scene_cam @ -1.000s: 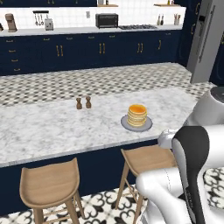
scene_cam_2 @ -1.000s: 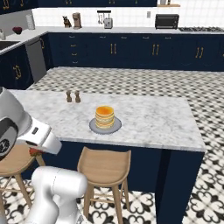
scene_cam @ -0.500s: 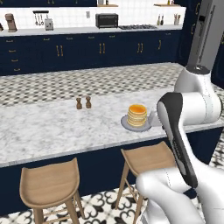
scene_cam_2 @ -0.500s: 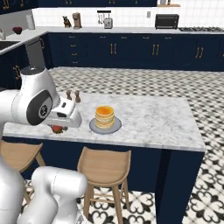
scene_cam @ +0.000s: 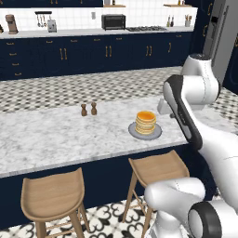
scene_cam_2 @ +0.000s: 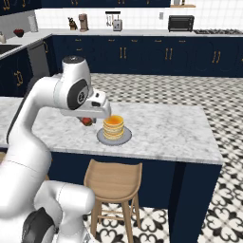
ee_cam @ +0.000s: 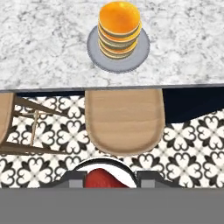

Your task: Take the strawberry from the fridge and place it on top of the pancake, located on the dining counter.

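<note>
Your gripper (scene_cam_2: 87, 121) pinches the strawberry (scene_cam_2: 87, 122) in the air short of the counter (scene_cam_2: 166, 133), well back from the pancake (scene_cam_2: 114, 126) on its plate (scene_cam_2: 114, 138). You see the stack lies ahead of the fingers, so carry the berry forward over it.

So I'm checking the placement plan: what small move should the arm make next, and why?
Probably carry the end effector forward until it is over the pancake, before lowering. It is shut on the strawberry, and in the hand view the fruit hangs on the near side of the stack, short of the dining counter, not above it.
</note>
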Available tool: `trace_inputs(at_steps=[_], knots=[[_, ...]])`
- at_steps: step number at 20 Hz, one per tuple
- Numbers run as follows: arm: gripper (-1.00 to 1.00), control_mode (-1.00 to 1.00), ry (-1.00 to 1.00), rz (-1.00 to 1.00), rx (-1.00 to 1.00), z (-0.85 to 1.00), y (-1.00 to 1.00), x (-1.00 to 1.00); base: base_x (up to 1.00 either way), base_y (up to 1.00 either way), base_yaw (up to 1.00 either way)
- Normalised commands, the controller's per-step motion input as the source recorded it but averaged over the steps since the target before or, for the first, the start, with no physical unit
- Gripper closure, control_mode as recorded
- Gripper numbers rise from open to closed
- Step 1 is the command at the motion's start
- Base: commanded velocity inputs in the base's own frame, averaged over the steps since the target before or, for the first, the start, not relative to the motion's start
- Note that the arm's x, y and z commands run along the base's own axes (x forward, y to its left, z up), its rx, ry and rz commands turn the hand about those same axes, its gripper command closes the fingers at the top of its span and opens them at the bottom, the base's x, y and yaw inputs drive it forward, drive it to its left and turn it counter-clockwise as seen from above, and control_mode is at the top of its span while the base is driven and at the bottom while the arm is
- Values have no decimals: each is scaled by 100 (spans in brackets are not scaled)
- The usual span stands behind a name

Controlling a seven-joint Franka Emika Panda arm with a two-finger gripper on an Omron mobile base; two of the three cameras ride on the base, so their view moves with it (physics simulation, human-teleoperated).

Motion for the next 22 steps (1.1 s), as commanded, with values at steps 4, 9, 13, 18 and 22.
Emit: trace_inputs(at_steps=[4, 9, 13, 18, 22], knots=[[100, -100, 0, 1, 0, 0, 3, 100, 0, 0, 0], [100, -100, -4, 3, 0, -25, 4, 100, 0, 0, 0], [100, -100, 6, 8, 0, -29, 12, 100, 0, 0, 0], [100, -100, 7, 3, 0, -49, -3, 100, 0, 0, 0], [100, -100, 4, 0, 0, -52, -12, 100, 0, 0, 0]])
